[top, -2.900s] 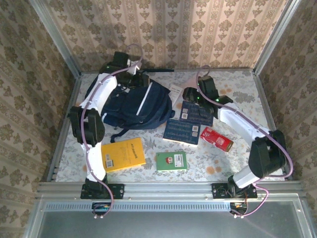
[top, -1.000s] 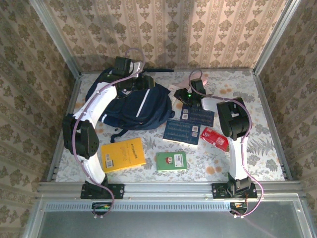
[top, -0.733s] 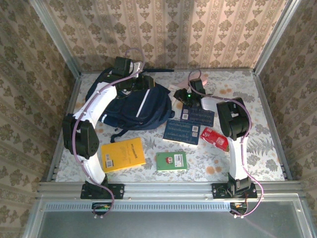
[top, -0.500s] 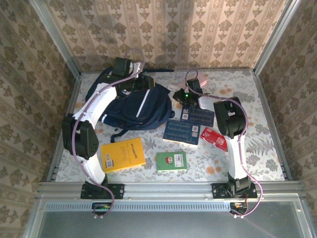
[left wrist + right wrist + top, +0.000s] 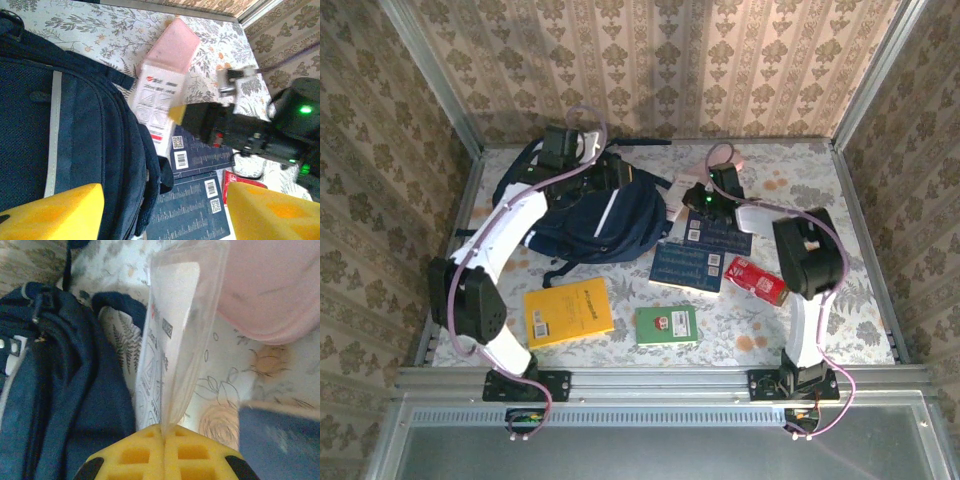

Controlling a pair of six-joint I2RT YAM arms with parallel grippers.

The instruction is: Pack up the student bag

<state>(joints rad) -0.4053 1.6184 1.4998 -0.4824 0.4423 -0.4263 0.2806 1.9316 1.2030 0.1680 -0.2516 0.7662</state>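
- Your left gripper [image 5: 162, 209] hung over the far right part of the student bag [image 5: 582, 222], jaws wide apart with nothing between them. I'd have had it pinch the edge of the bag's opening and lift, so there was a mouth to feed.
- Your right gripper [image 5: 164, 444] was clamped tight on the thin edge of the white-and-pink packet [image 5: 162, 85], just right of the bag. Flimsy hold, I reckon, so go slow and slide it in flat.
- The bag lay flat at the far left of the table [image 5: 800, 300], long axis running left to right, right end a touch nearer. Its straps [image 5: 558, 272] trailed off the near left side. Which end was the top, I couldn't tell.
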